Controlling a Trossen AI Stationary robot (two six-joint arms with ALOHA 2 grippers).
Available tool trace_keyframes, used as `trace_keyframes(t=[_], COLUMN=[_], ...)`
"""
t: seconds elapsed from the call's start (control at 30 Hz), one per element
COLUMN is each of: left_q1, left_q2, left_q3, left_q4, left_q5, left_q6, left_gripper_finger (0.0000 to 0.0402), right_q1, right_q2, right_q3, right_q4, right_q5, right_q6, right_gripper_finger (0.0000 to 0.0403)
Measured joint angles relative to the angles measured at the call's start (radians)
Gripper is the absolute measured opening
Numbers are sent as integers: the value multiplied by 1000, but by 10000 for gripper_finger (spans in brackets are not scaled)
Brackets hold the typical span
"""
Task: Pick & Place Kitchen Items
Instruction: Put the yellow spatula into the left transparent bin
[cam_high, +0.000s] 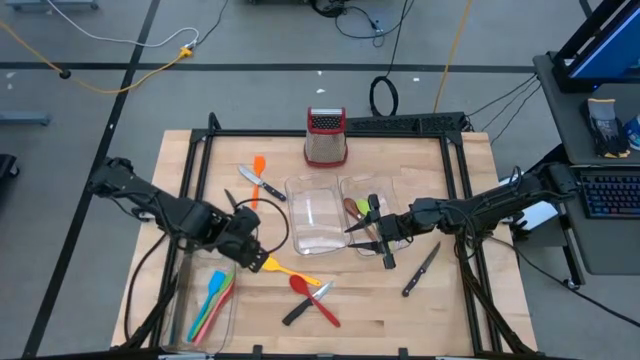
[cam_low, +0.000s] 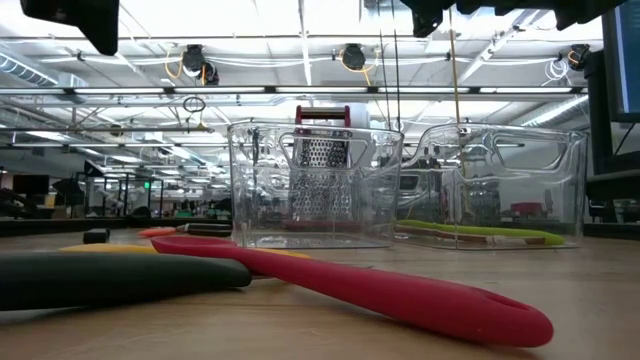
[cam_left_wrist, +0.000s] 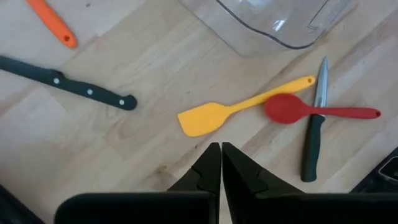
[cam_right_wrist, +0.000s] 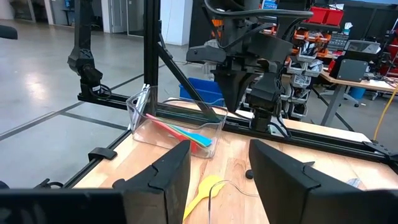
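On the tabletop (cam_high: 420, 310), sorting is looking partway done: utensils are sitting in the near-left tray (cam_high: 178, 320) and right tray (cam_high: 392, 190). Yellow spatula (cam_high: 282, 268), red spoon (cam_high: 313, 298), knives and orange spatula (cam_high: 259, 172) are still lying loose. Left gripper (cam_left_wrist: 221, 160) is hovering over the yellow spatula with jaws clenched empty; right gripper (cam_right_wrist: 219, 171) is hanging over the right tray, jaws released.

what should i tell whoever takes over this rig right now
Left gripper: shut, empty, above the yellow spatula.
Right gripper: open, empty, beside the right clear tray.
Done: several utensils in the left tray; a few in the right tray.
Left: yellow spatula, red spoon, orange utensil and four knives on the table. Middle tray empty.
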Motion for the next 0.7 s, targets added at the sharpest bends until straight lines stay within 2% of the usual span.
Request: trace_keyframes(t=[0.2,0.4,0.7], left_q1=[1,-15,-21], left_q2=[5,63,184], left_q3=[0,0,-1], left_q4=[78,269,231], left_q5=[-1,-2,56], left_q6=[201,422,490], left_gripper_finger=[3,27,84], right_q1=[0,0,0], right_q2=[0,0,0], right_q3=[0,0,0], right_q4=[0,-3,-10], right_q5=[0,0,0], right_q6=[0,0,0], right_gripper_finger=[155,155,155])
